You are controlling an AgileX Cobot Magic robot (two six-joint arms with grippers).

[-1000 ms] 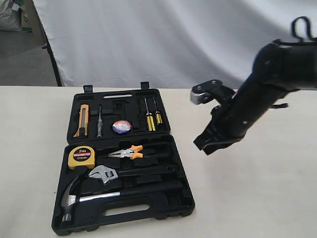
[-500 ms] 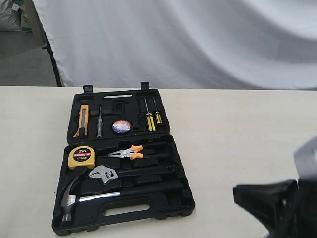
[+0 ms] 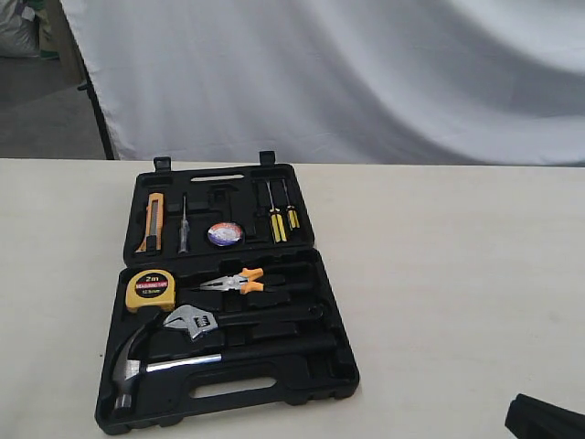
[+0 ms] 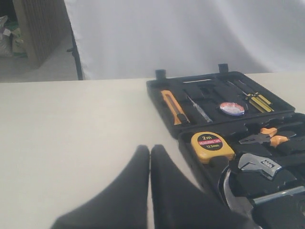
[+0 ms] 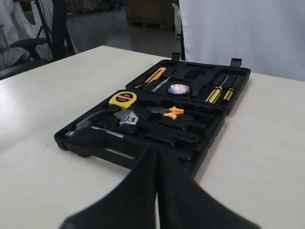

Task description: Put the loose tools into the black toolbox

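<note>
While hammer [image 3: 131,369], wrench [image 3: 190,321] and roll [image 3: 225,234] are lying in the toolbox [image 3: 343,375] at the counter's back edge, left gripper [image 4: 149,149] and right gripper [image 5: 156,150] are idling, jaws pressed together, empty; packing is looking done, needing no further pick.

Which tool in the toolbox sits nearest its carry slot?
The claw hammer, lying right beside it; the adjustable wrench and orange-handled pliers sit farther away.
</note>
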